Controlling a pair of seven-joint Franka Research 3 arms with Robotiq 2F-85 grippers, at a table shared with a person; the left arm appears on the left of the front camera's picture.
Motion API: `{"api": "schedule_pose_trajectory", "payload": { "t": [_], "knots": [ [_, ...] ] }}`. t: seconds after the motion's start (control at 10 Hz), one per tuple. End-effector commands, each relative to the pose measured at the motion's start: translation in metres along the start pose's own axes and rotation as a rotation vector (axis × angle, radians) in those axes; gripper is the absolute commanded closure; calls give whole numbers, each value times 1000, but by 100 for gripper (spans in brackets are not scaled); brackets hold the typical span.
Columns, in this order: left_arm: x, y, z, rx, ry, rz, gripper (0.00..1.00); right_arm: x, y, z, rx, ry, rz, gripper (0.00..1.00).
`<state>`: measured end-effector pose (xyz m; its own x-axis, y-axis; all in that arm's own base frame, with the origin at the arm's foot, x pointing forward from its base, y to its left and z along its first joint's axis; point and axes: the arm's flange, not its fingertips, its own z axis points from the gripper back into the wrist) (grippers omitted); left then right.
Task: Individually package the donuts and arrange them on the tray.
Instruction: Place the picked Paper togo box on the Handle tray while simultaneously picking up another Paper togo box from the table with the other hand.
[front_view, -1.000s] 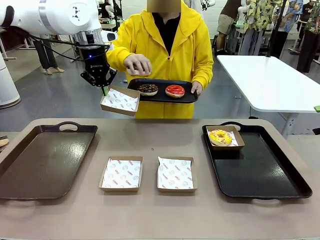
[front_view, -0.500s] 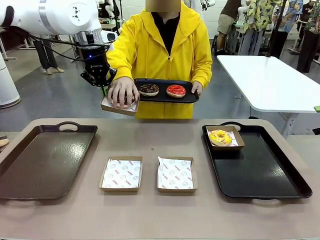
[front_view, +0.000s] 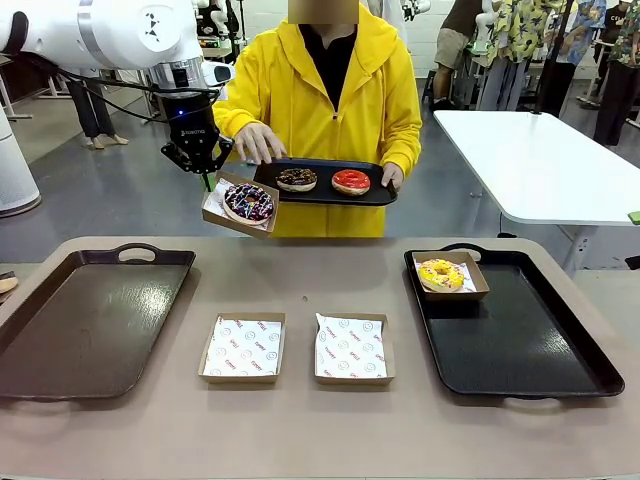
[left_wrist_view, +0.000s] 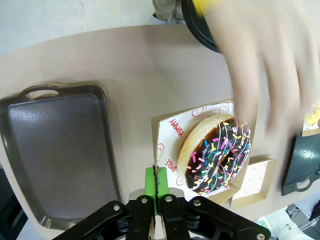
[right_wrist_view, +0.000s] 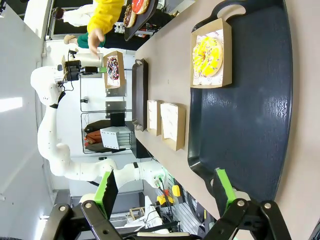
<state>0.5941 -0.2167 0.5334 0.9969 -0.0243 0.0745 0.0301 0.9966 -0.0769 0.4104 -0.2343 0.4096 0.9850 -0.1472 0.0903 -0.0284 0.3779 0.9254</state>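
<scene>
My left gripper (front_view: 208, 178) is shut on the rim of a paper-lined box (front_view: 228, 215), holding it in the air above the table. In the box lies a chocolate donut with coloured sprinkles (front_view: 248, 203). The left wrist view shows that gripper (left_wrist_view: 156, 181) pinching the box wall (left_wrist_view: 161, 145), with the sprinkled donut (left_wrist_view: 216, 152) inside. The person's hand (front_view: 258, 142) hovers just above the box. Their small black tray (front_view: 325, 195) carries a chocolate crumb donut (front_view: 296, 179) and a red donut (front_view: 350, 181). A yellow donut (front_view: 440, 273) sits boxed on the black tray (front_view: 520, 350). My right gripper (right_wrist_view: 165, 189) stands open off to the side of that tray (right_wrist_view: 250, 120).
A brown tray (front_view: 90, 320) lies at the table's left. Two paper-lined boxes (front_view: 243, 347) (front_view: 351, 348) with nothing in them sit side by side at the table's middle front. A white table (front_view: 540, 160) stands behind at the right.
The person's hand came down into the held box, left the sprinkled donut there, and has lifted away. My left gripper and the box stayed in place.
</scene>
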Motion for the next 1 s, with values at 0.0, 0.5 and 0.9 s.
{"api": "schedule_pose_trajectory", "payload": {
  "t": [0.0,0.5,0.9],
  "knots": [
    [-5,3,0,-8,0,-15,100,-1,1,2,9,5,4,0],
    [-5,3,0,-8,0,-15,100,-1,1,2,9,5,4,0],
    [-5,3,0,-8,0,-15,100,-1,1,2,9,5,4,0]
  ]
}}
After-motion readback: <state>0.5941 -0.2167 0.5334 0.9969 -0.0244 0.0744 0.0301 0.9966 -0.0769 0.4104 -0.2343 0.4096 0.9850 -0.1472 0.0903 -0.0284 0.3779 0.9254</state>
